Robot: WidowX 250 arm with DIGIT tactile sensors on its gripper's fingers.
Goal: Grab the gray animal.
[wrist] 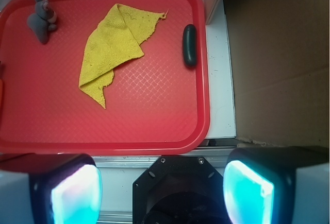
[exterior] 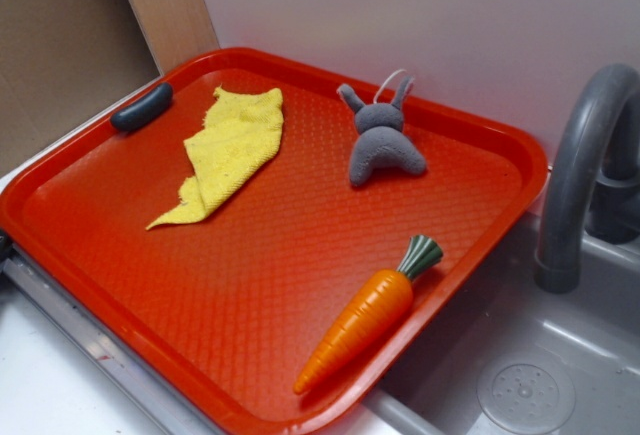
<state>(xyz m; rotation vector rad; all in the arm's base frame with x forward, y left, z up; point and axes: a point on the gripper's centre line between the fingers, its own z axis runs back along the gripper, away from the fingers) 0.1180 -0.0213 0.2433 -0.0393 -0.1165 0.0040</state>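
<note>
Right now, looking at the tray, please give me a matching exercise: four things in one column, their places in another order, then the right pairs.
Things:
1. gray animal
2. carrot
3. yellow cloth
4. dark sausage-shaped piece

Places on the red tray, exterior view:
A. near right edge, beside the sink
B. on the left rim
C. far side, by the white wall
D. between the sausage piece and the animal

Pairs: 1-C, 2-A, 3-D, 4-B

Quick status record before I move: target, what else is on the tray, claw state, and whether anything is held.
target: gray rabbit, lying on the red tray near its back rim, nothing touching it
other items: yellow cloth; carrot; dark sausage-shaped piece on the tray rim
beside tray: sink with gray faucet
claw: open, off the tray's near edge
held: nothing
</note>
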